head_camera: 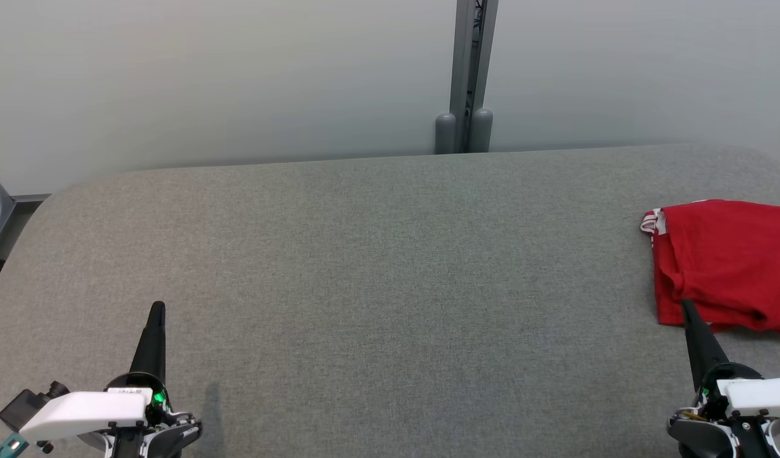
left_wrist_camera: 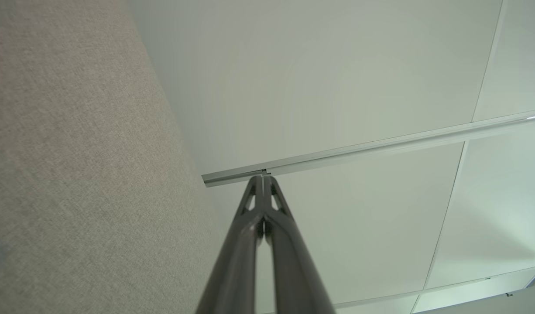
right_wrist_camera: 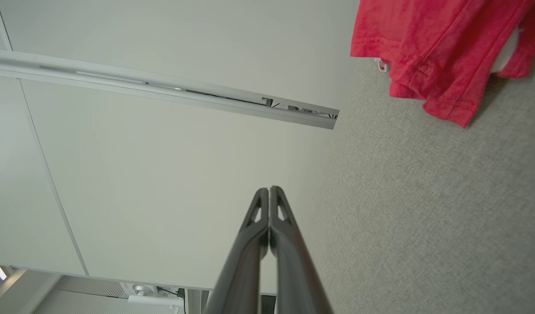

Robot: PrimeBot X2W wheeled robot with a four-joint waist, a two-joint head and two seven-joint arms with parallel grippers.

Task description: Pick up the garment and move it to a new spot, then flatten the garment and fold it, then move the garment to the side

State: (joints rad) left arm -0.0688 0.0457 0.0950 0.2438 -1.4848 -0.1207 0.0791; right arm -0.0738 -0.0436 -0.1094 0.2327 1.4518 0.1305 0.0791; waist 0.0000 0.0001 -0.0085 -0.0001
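Lying at the right edge of the bench (head_camera: 390,286), well off centre: red garment (head_camera: 724,261), doubled over on itself in a rough block, hems loose along the near side, a bit of white striped trim at the far left corner. Cut off by the head view's right border, so cannot tell its full outline or its long axis. Closest by far to the right claw (head_camera: 686,306): shut tight, fingers pressed together, gripping nothing, low at the near right, pointing away from the robot toward the garment's near left corner. Seen from the right wrist, garment ahead and off to one side of the fingertips, apart from them, with bare bench between. Left claw (head_camera: 156,308) likewise shut and empty, at the near left, well apart from the garment across the bare middle of the bench. Judged from this alone, fits two readings: a loose heap waiting to be carried inward, or a fold already set aside. Either way, probably within the right arm's reach rather than the left's.
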